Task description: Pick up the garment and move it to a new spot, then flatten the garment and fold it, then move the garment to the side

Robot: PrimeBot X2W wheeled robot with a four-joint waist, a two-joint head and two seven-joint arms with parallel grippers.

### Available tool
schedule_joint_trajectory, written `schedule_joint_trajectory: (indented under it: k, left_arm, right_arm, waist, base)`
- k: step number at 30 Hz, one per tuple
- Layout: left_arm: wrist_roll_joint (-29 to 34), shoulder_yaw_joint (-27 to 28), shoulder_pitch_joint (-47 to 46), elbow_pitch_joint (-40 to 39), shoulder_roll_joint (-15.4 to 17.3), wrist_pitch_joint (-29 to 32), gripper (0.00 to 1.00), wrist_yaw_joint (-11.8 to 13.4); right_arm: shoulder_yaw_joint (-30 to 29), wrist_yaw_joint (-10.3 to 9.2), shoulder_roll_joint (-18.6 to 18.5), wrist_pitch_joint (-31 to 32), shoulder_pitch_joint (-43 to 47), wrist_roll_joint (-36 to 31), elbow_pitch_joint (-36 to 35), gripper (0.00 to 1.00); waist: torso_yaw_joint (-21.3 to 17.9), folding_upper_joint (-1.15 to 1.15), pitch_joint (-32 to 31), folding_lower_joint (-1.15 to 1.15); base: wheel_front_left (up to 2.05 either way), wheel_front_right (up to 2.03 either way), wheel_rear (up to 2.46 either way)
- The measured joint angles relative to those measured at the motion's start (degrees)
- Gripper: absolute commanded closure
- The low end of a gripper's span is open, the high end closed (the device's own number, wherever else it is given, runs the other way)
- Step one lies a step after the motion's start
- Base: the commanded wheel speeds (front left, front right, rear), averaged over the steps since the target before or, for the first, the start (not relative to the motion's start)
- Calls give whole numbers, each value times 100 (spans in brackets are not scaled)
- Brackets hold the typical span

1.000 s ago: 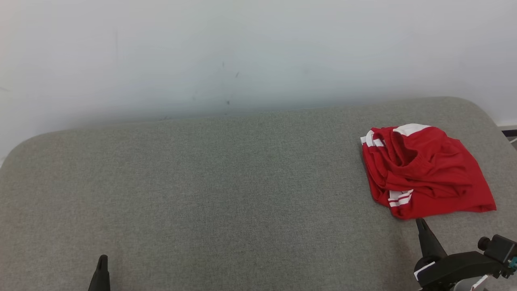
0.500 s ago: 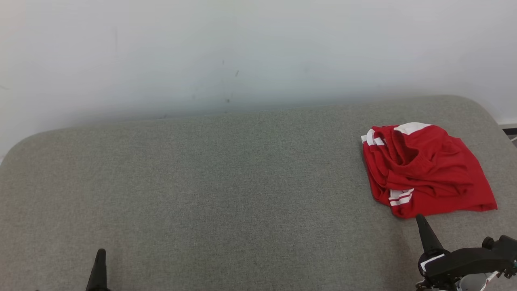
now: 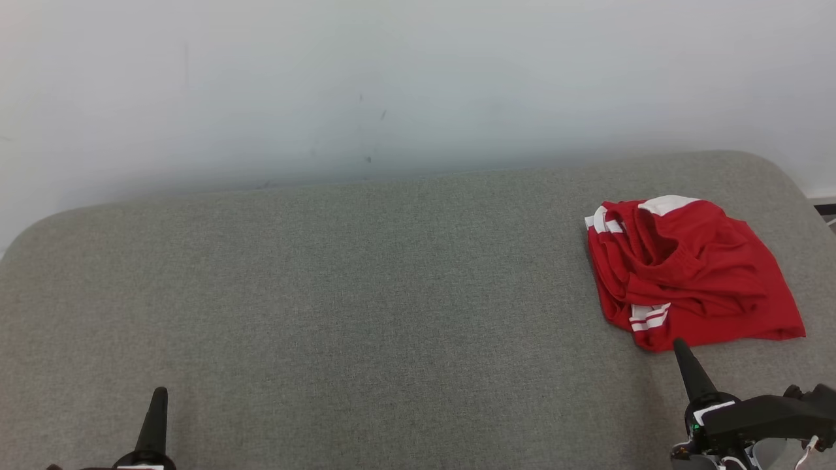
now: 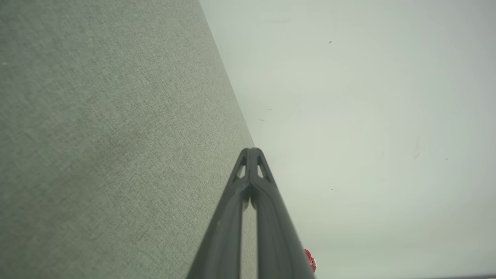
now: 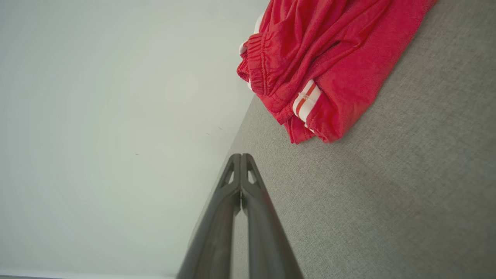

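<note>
The garment [image 3: 689, 271] is a pair of red shorts with white stripes, lying folded and rumpled at the far right of the grey padded surface [image 3: 366, 294]. In the right wrist view the garment [image 5: 317, 62] lies ahead of the fingers, apart from them. My right gripper [image 3: 679, 344] hovers just in front of the garment's near edge, shut and holding nothing; its closed tips [image 5: 241, 155] meet. My left gripper [image 3: 159, 391] is at the lower left, far from the garment, also shut and empty, its tips [image 4: 251, 150] pressed together. A red sliver of the garment [image 4: 310, 260] peeks beside the left fingers.
A plain white wall [image 3: 392, 85] rises behind the padded surface. The surface's rounded right corner [image 3: 777, 173] lies close beyond the garment. Bare grey fabric stretches across the whole middle and left.
The head camera tilted slightly, so the scene sits a little higher. Both grippers crept a bit forward in view; the garment lies as before.
</note>
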Motion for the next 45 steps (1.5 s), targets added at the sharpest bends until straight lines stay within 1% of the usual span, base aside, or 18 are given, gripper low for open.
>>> schedule_joint_trajectory:
  k: [9, 16, 18, 24, 45]
  left_arm:
    - [-697, 115, -111, 19, -36, 194, 100, -96]
    - [-1223, 211, -136, 48, -87, 327, 100, -104]
    - [-1392, 244, -198, 57, -92, 363, 100, -146]
    - [-1836, 303, -252, 71, -125, 479, 100, -194]
    - [-1866, 307, -314, 75, -130, 479, 100, -196]
  right_arm:
    - [-210, 129, 131, 181, -51, 605, 34, 100]
    - [-371, 231, 242, 315, -121, 1044, 52, 100]
    - [-412, 272, 274, 368, -122, 1165, 59, 100]
    - [-547, 332, 357, 483, -146, 1549, 79, 100]
    - [-550, 332, 369, 483, -215, 1592, 82, 100]
  waist:
    - [1, 0, 24, 0]
    - [3, 0, 43, 0]
    - [3, 0, 48, 0]
    - [4, 0, 62, 0]
    - [4, 0, 63, 0]
  base:
    - [0, 0, 0]
    - [0, 0, 0]
    - [0, 0, 0]
    - [0, 0, 0]
    - [0, 0, 0]
